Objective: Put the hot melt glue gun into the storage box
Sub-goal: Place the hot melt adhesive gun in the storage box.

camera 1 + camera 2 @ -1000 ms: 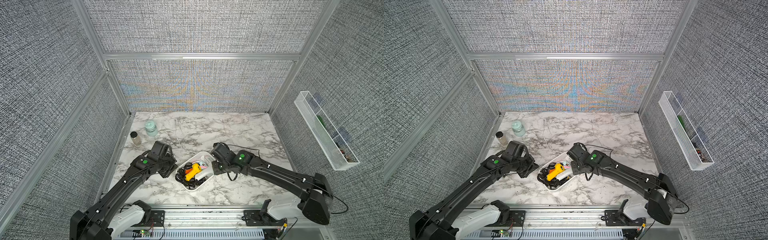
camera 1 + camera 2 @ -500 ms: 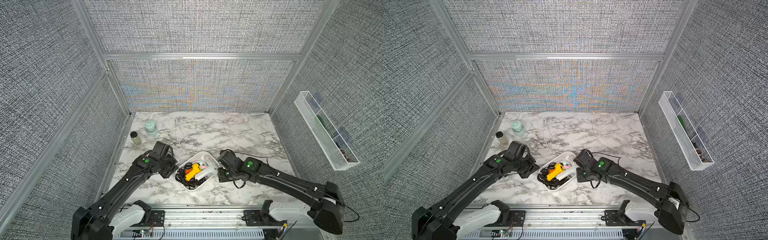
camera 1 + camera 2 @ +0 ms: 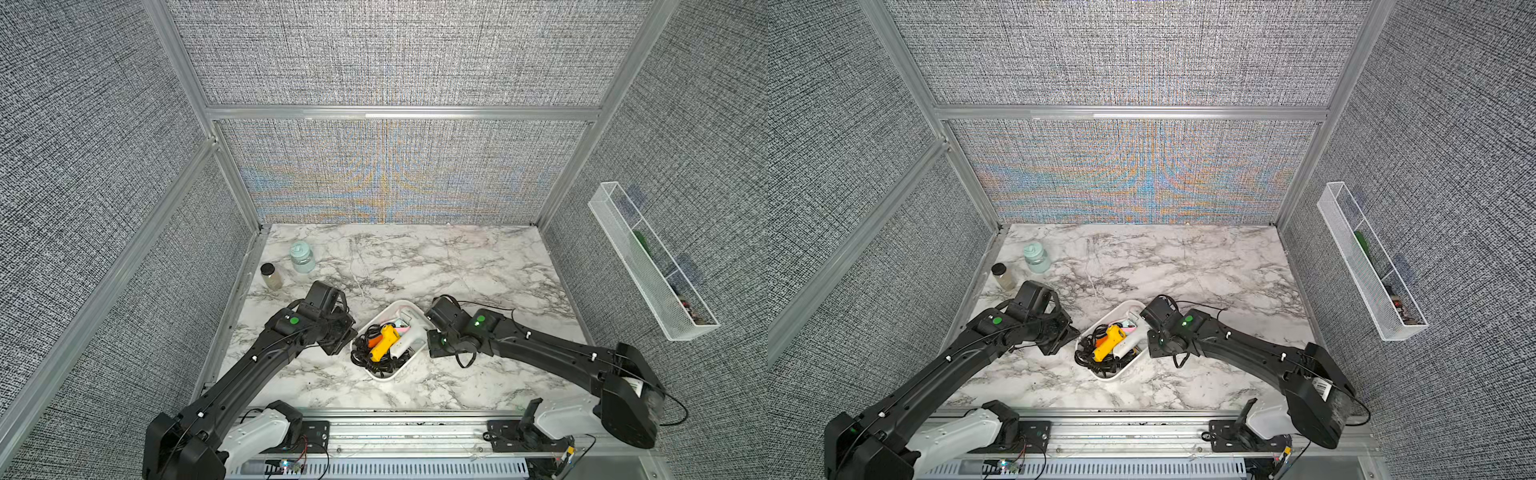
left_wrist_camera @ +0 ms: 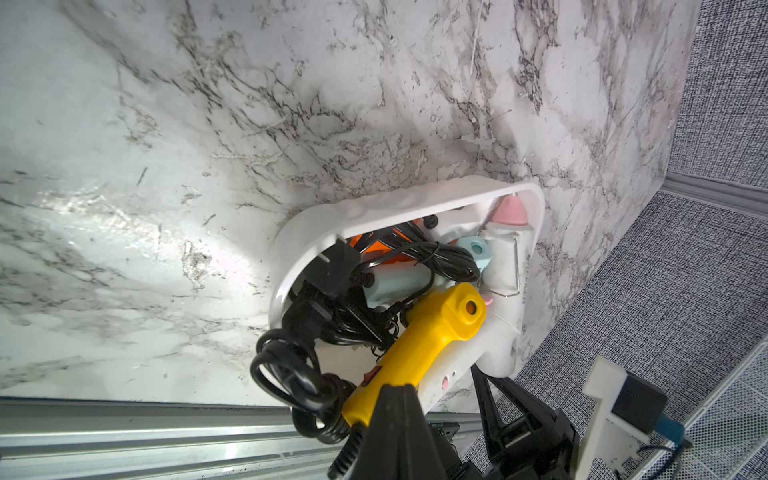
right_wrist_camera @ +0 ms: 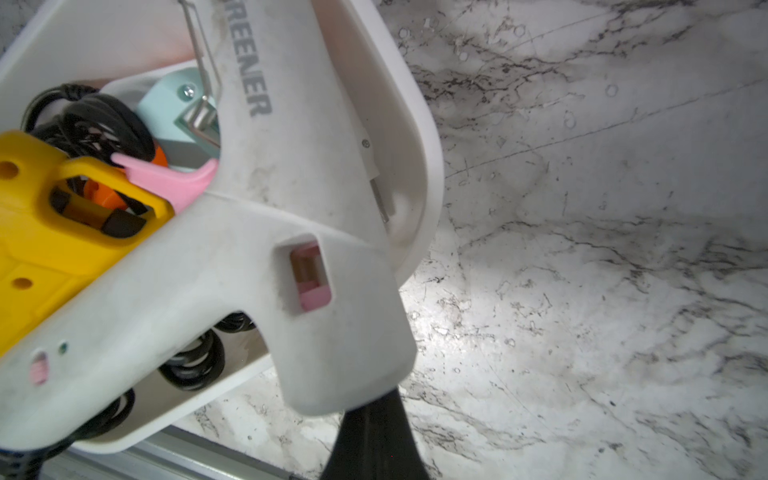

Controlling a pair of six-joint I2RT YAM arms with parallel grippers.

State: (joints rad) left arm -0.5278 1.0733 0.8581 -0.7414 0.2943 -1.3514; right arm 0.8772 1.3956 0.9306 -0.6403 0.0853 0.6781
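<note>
The white storage box [image 3: 384,377] [image 3: 1108,377] sits at the front middle of the marble table. In it lie a yellow glue gun [image 3: 382,340] [image 4: 424,345], a white glue gun [image 3: 405,336] [image 5: 249,249] with a pink trigger, a mint one [image 4: 390,286] and tangled black cords [image 4: 299,374]. My left gripper [image 4: 399,388] is shut and empty, its tips just at the yellow gun's handle end on the box's left side. The right gripper [image 5: 372,401] is also shut and empty, right beside the white gun's rear end at the box's right edge [image 5: 407,145].
A mint-lidded bottle [image 3: 302,257] and a small dark-capped jar [image 3: 271,276] stand at the table's far left. A long white wire-mesh tray [image 3: 648,262] hangs on the right wall. An aluminium rail [image 3: 395,432] runs along the table's front edge.
My right arm has come down a little beside the box's right edge and is still moving. The left arm has hardly moved. Both grippers stay shut.
</note>
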